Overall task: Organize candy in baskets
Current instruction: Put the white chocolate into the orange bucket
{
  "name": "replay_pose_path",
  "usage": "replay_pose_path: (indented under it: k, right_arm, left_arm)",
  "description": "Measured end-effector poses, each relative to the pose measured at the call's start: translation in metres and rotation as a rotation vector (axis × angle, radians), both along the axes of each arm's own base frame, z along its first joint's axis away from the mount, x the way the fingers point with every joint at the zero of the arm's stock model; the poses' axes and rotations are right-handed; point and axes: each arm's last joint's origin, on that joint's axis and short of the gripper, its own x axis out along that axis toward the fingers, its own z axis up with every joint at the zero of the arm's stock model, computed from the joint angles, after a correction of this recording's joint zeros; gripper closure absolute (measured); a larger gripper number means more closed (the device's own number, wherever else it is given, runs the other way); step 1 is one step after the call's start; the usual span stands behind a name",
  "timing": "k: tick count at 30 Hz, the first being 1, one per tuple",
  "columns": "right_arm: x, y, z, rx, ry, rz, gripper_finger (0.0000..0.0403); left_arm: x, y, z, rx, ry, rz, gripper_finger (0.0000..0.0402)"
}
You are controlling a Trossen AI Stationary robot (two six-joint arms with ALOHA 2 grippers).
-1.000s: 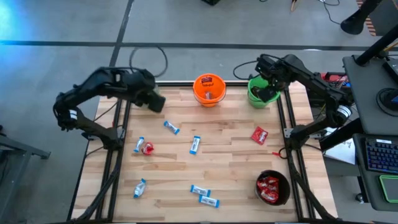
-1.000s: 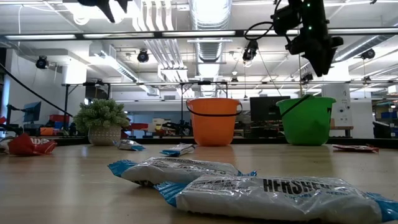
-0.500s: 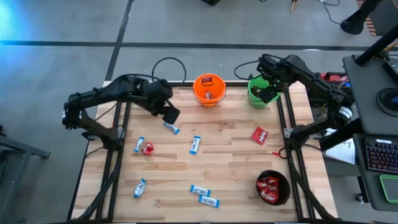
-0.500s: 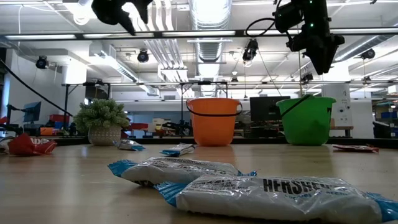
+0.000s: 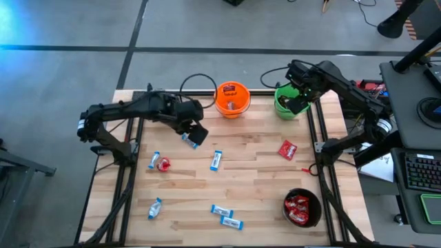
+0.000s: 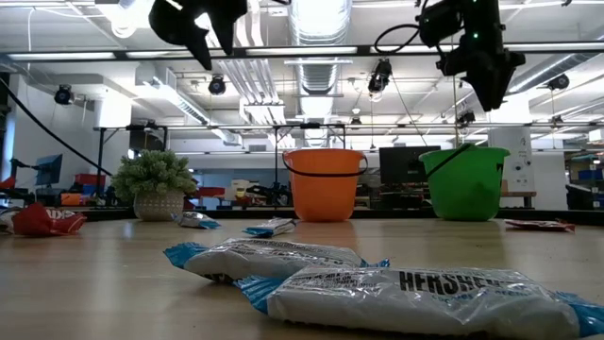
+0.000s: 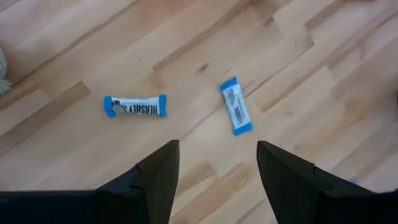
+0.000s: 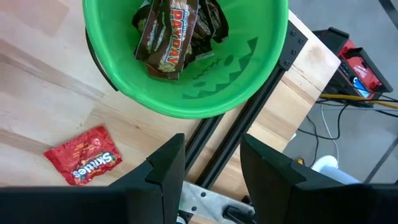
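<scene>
The left gripper (image 5: 195, 132) hung with fingers spread and empty over a blue-and-white bar (image 5: 190, 141) near the table's (image 5: 262, 179) far edge. The right gripper (image 8: 210, 163), fingers parted and holding nothing, hovered above the green basket (image 5: 287, 105) at the far right corner — brown bars (image 8: 163, 45) already inside. The risk, as I judged it: descending off-centre, the left fingers could push the slick wrapper away instead of straddling it.

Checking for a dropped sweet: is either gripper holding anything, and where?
Nothing is held. The left gripper hangs open above the blue-and-white bars; the right gripper is open, empty, over the green basket.
</scene>
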Motion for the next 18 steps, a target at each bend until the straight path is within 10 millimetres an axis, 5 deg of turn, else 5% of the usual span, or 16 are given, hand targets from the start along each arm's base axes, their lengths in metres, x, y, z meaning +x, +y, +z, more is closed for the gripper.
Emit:
replay_pose_path:
  k: [11,18]
  right_arm:
    - [-0.009,0.009,0.01,-0.035,-0.035,0.003,0.0261]
    - [-0.012,0.012,0.014,-0.05,-0.05,0.003,0.0261]
  left_arm:
    - [-0.014,-0.009,-0.003,-0.039,0.142,-0.25,0.0205]
    - [0.003,-0.017,-0.008,-0.106,0.061,-0.326,0.0205]
